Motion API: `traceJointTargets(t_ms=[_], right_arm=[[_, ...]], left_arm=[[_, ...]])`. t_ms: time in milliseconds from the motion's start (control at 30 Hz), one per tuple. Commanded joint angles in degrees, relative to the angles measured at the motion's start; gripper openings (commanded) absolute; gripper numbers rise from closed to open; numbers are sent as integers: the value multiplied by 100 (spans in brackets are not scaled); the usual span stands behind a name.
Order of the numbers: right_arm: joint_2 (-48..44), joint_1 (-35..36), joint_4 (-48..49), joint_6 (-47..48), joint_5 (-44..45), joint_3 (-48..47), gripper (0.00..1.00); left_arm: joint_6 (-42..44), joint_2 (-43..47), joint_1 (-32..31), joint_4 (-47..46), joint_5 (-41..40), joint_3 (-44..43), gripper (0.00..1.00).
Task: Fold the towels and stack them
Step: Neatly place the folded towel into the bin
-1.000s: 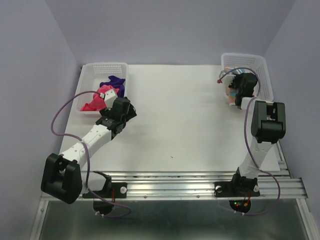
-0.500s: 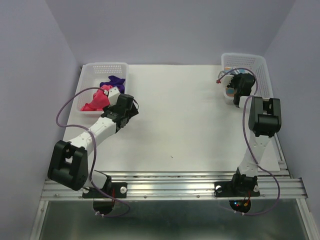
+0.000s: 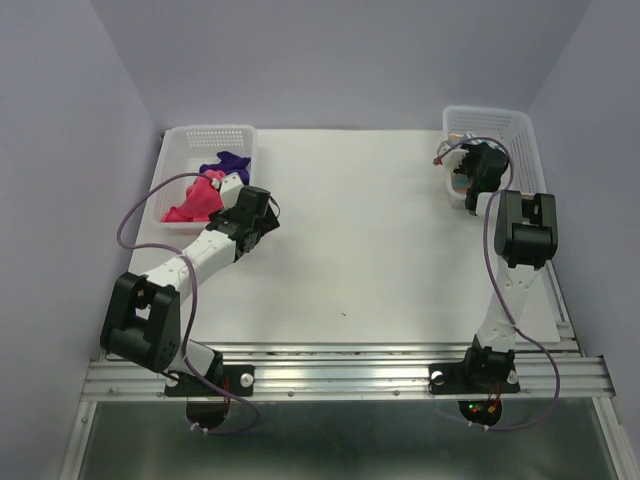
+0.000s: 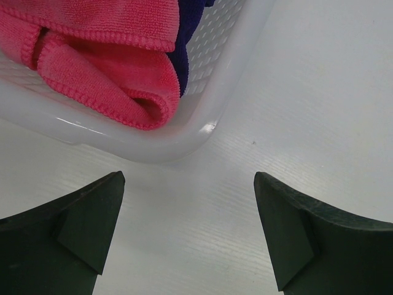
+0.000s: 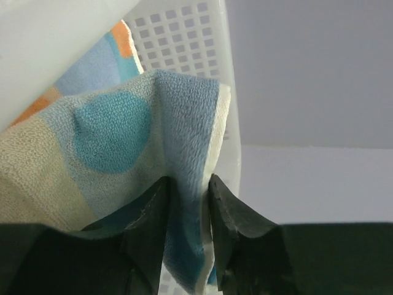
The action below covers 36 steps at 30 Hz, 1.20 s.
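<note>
A flat white table top (image 3: pixel 380 250) is seen from above, with a black-and-white left arm (image 3: pixel 190 265) and a black-and-white right arm (image 3: pixel 525 235) reached out over it from the near edge. A white plastic mesh basket (image 3: pixel 205 135) is set at the far left corner of the table, and a second white mesh basket (image 3: pixel 522 135) at the far right corner.

In the left basket, a magenta-pink towel (image 3: pixel 195 200) is heaped at the near end, and a dark purple towel (image 3: pixel 225 162) is bunched just behind it, touching it. In the left wrist view a rolled, hemmed edge of the magenta-pink towel (image 4: pixel 104 67) is seen lying against the rounded corner wall of the basket (image 4: pixel 233 67), with a strip of the dark purple towel (image 4: pixel 190 24) beside it.

The left gripper (image 4: pixel 189 184) is held over bare table just beside that corner. Its jaws are spread wide apart, and nothing is between them.

A light blue towel with orange blotches (image 5: pixel 110 135) is found at the near left corner of the right basket, against its mesh wall (image 5: pixel 178 37). Whether it rests fully inside cannot be told. The right gripper (image 5: pixel 187 184) is opening around a raised fold of this towel, the cloth still lying in the narrow gap between the two dark fingers (image 5: pixel 224 209).
</note>
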<state>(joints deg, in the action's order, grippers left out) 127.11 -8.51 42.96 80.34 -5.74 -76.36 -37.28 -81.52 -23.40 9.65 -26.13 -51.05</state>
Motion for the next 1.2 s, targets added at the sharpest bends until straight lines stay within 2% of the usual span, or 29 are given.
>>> traceJointTargets(t_ms=[0,33,67,133,400,633,767,833,900,1067,1167], right_arm=[[-2,-36,486,-246,11,-345,45],[-11,-36,477,-290,46,-353,50],[-19,-36,468,-334,73,-362,69],[-80,-36,415,-474,230,-380,100],[-695,-36,643,-861,336,102,100],[-1722,-36,723,-1862,477,604,100],[-2512,-19,179,-3048,179,903,100],[-2892,16,-330,-3644,-365,1140,100],[-3437,173,-1039,-3840,-1039,1306,100],[-4237,1043,-1448,-4823,-745,1449,100],[-4405,1264,-1931,-6447,-885,1045,100]], left_arm=[[-43,153,28,-77,-77,-213,99],[-43,153,28,-77,-59,-213,99],[-43,171,28,-77,-59,-213,99],[-43,206,28,-69,-6,-213,99],[106,654,28,-270,178,-125,99],[256,1032,28,-429,389,-72,99],[352,1366,28,-517,468,-19,99],[396,1603,28,-526,425,7,99],[449,1874,28,-482,355,24,99],[432,2324,46,-306,-40,-10,99],[414,2395,116,-148,-173,-81,99]])
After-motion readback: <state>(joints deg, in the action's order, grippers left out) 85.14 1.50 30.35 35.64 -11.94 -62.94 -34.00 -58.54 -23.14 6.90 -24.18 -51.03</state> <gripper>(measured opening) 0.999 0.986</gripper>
